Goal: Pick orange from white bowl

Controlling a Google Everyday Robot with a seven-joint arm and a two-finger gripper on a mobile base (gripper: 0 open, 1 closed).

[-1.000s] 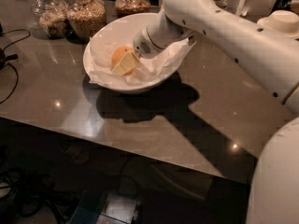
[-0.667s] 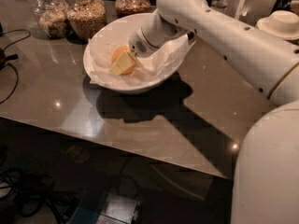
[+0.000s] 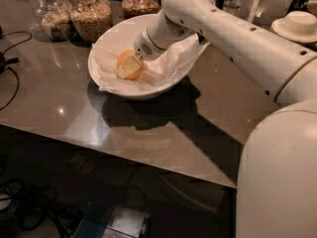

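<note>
The white bowl stands on the grey table, lined with crumpled white paper. The orange lies inside it, left of centre, partly covered by a pale yellow block. My gripper reaches down into the bowl from the upper right and sits right on the orange. The white arm crosses over the bowl's right rim and hides that side of it.
Three glass jars of grains stand behind the bowl. A white dish is at the far right. Black cables lie at the table's left edge. The table's front edge runs diagonally below.
The arm has swung a little to the left over the bowl. The gripper stays at the orange, which rests in the same spot in the bowl.
</note>
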